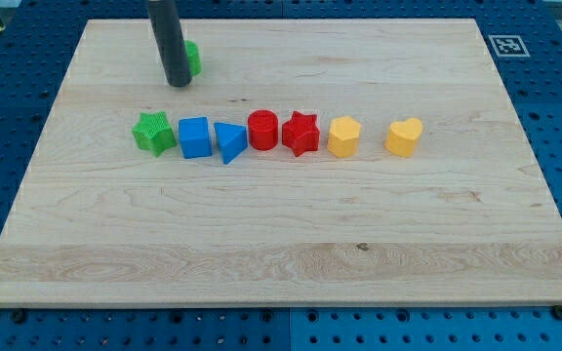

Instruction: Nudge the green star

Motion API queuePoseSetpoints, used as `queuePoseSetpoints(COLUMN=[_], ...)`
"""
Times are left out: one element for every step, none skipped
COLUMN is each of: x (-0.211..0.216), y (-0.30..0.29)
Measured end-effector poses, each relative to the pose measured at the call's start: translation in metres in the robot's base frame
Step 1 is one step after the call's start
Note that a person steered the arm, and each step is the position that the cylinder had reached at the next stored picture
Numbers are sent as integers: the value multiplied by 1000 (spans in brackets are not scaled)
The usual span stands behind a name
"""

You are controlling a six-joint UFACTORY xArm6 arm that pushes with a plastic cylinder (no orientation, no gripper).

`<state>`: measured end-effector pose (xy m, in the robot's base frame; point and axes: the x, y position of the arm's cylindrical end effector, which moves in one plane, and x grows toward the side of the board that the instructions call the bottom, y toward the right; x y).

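The green star (153,133) lies at the left end of a row of blocks across the middle of the wooden board (281,244). My tip (178,84) is at the view's top left, above the star and apart from it. A second green block (192,58), its shape mostly hidden by the rod, sits right behind my tip and seems to touch it.
To the right of the star, in a row: a blue cube (194,137), a blue triangle (228,142), a red cylinder (262,130), a red star (301,134), a yellow hexagon (343,137) and a yellow heart (404,137).
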<state>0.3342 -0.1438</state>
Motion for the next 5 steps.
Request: queuePoseSetpoints(x=[37,35,36,80,90], y=[-43,-71,-99,-99,-90])
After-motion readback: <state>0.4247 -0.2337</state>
